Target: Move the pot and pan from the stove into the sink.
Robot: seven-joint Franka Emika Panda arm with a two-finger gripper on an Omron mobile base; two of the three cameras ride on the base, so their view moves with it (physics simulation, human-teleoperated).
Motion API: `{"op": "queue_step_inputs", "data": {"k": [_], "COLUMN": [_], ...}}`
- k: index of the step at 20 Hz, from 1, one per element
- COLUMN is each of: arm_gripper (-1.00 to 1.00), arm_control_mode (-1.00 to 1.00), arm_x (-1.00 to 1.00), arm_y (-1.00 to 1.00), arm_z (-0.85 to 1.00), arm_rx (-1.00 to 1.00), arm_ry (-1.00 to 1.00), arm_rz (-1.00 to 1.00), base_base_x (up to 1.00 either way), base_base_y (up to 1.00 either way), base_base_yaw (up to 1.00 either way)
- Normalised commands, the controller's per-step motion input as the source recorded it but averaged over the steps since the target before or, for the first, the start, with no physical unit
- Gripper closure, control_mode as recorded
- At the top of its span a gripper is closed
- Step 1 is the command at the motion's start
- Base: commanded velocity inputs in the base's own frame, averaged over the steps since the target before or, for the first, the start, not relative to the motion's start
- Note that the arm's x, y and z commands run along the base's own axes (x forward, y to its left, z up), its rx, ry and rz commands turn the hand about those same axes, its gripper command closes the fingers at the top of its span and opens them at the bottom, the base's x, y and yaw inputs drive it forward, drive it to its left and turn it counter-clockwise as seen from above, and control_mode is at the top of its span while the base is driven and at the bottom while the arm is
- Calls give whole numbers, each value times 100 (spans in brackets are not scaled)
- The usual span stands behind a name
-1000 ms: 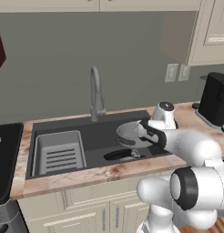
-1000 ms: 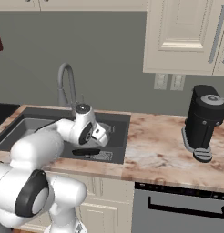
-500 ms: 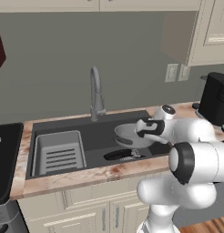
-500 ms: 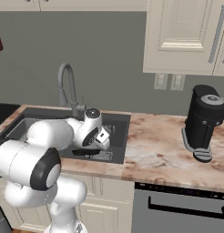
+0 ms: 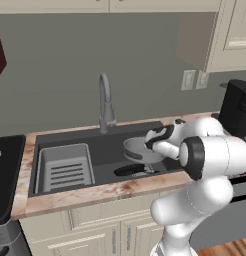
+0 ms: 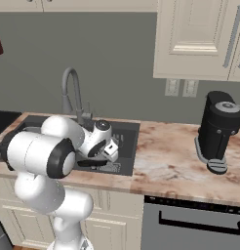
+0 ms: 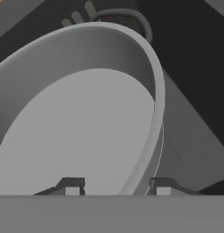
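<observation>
The pot point(image 5: 137, 149) is over the right half of the sink point(image 5: 95, 170), its wall loose between the two open fingertips of the gripper point(image 7: 114, 185): in the hand view one tip point(image 7: 70, 185) is seen inside the pot against the pale floor, the other point(image 7: 161, 185) outside the wall. The pot is seen tilted in that view, its far loop handle point(image 7: 132, 20) at the side away from the gripper. The gripper point(image 5: 151, 145) is reached in from the pot's right side in the left base view.

Just below the gripper and the pot, the pan point(image 5: 129, 170) is lying on the sink floor, its handle pointed left. Farther left of the gripper, a light grey slotted rack point(image 5: 63, 167) is set in the basin. Behind the gripper, the curved faucet point(image 5: 106, 102) is standing at the sink's back edge. Well left, a corner of the stove point(image 5: 4, 175) is seen. To the right of the gripper, a black coffee machine point(image 6: 218, 129) is standing on the marbled counter point(image 6: 166, 166).
</observation>
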Motion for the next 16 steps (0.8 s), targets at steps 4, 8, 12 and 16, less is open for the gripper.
{"op": "queue_step_inputs", "data": {"k": [4,8,12,16], "arm_gripper": [100,-100,-100,-100], "arm_control_mode": [-100,-100,-100,-100], "arm_x": [17,9,-1,-14], "arm_y": [6,2,0,0], "arm_z": [-6,-1,15,49], "arm_rx": [0,0,3,5], "arm_ry": [0,0,-2,-2], "arm_rz": [-1,-3,-4,-4], "base_base_x": [0,0,0,0], "base_base_y": [0,0,0,0], "base_base_yaw": [0,0,0,0]}}
